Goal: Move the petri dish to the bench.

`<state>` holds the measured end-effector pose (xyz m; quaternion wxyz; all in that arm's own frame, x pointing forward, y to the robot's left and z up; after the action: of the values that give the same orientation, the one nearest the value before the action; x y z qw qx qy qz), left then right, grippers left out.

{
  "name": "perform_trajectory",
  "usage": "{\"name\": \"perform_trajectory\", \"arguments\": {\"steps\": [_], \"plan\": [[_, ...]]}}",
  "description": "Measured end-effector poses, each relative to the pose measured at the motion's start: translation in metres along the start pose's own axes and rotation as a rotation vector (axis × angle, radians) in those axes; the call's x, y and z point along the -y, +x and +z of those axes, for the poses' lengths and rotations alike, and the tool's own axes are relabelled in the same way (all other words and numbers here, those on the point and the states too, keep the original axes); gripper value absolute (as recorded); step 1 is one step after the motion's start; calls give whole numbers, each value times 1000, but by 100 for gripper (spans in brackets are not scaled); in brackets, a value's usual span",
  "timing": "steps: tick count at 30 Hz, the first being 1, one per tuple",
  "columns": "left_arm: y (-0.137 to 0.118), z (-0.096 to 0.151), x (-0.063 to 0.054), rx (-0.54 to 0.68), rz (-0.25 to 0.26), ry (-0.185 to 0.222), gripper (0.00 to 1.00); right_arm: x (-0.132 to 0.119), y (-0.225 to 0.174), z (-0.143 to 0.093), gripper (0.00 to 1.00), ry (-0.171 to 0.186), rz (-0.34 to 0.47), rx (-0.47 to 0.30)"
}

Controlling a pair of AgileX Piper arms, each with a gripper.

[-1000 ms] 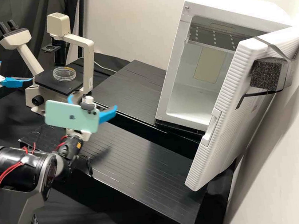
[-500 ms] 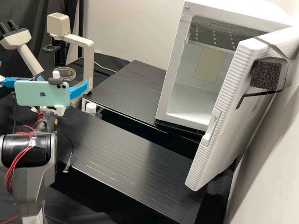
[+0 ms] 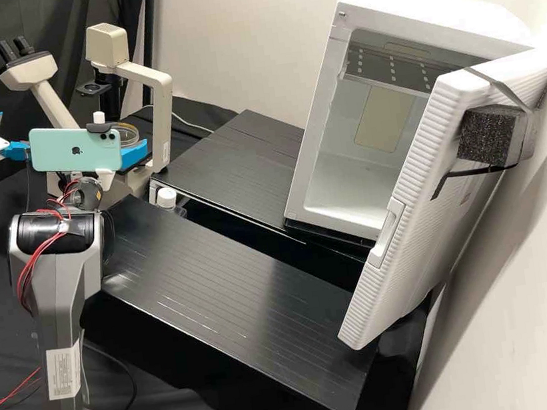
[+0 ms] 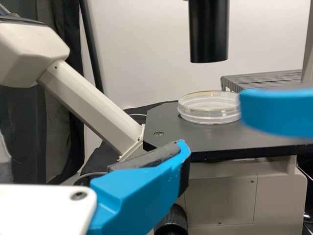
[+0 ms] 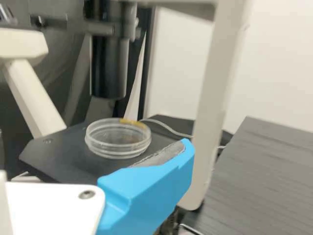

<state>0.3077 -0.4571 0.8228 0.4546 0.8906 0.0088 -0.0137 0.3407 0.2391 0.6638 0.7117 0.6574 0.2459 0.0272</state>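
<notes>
"Clear round petri dish (image 5: 115,147)?"
"On black microscope stage (image 5: 54,156). Right wrist view: whole rim. High view: partly behind mint-green phone (image 3: 54,150)."
"Left pincer (image 3: 14,135), right pincer (image 3: 134,153)?"
"Both spread."

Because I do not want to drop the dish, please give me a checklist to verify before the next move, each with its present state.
1. Petri dish rests flat on the microscope stage: ok.
2. Right tool open for grasping: ok, its visible finger's pad touches nothing.
3. Dish lies exactly between the right tool's fingers: cannot tell; only one finger is seen beside it.
4. Gap between dish and black tube above it: ok.
5. Room between right tool and left tool: cannot tell; they overlap in the high view.
6. Dish lid seated properly: cannot tell.
</notes>
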Motion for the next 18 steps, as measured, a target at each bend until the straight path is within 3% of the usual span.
{"name": "perform_trajectory", "arguments": {"steps": [11,18], "plan": [[0,0,0,0,0,0,100,14,37,3,100,36,-16,19],[0,0,0,0,0,0,100,17,51,4,100,94,3,33]]}}
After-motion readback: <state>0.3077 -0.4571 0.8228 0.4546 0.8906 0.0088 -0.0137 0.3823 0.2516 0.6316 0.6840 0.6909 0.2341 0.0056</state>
